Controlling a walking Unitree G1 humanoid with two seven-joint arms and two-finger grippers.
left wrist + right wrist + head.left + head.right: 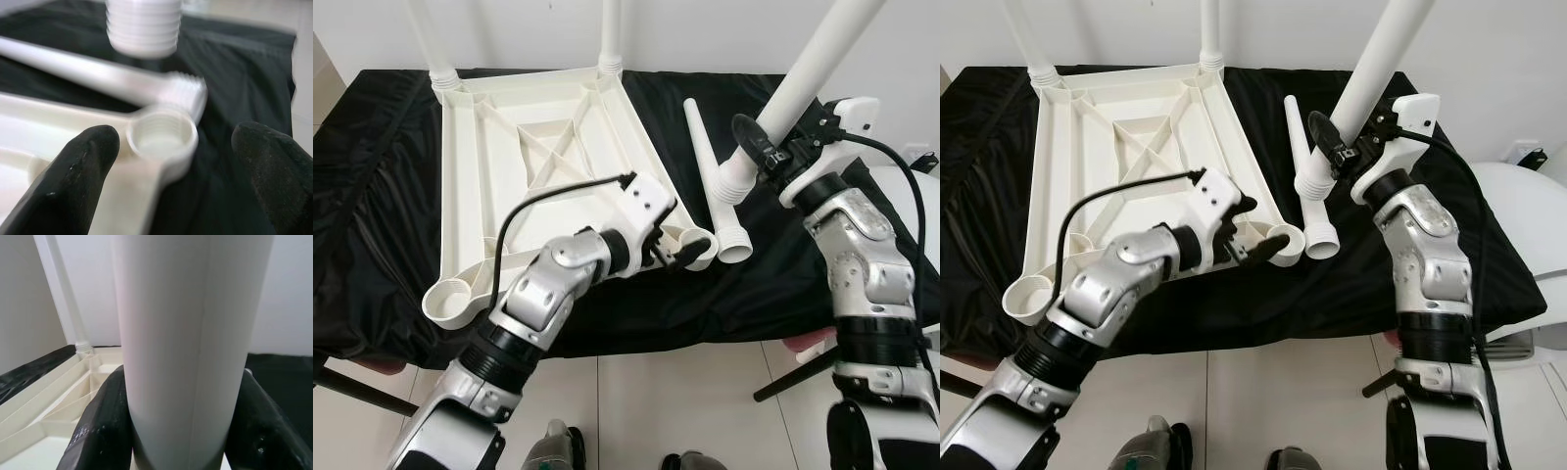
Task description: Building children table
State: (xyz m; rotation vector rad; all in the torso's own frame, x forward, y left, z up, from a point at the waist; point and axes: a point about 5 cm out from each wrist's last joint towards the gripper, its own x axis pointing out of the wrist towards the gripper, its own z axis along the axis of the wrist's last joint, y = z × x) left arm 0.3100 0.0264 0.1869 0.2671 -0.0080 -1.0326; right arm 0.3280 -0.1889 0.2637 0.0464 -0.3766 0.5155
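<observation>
White plastic leg (803, 83) sits clamped in my right gripper (756, 147) above the tabletop's (538, 147) corner socket (164, 139); my left gripper's (677, 253) fingers straddle that socket, apart.

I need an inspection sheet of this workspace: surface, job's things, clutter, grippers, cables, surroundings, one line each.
Surface: black cloth cover over the work table.
Job's things: white plastic tabletop upside down, two legs fitted at far corners; near right socket empty; loose white leg lying beside.
Clutter: nothing seen.
Grippers: left gripper open around socket; right gripper shut on white threaded leg, tilted above socket.
Cables: black cable looping over left arm.
Surroundings: white wall, tiled floor.
</observation>
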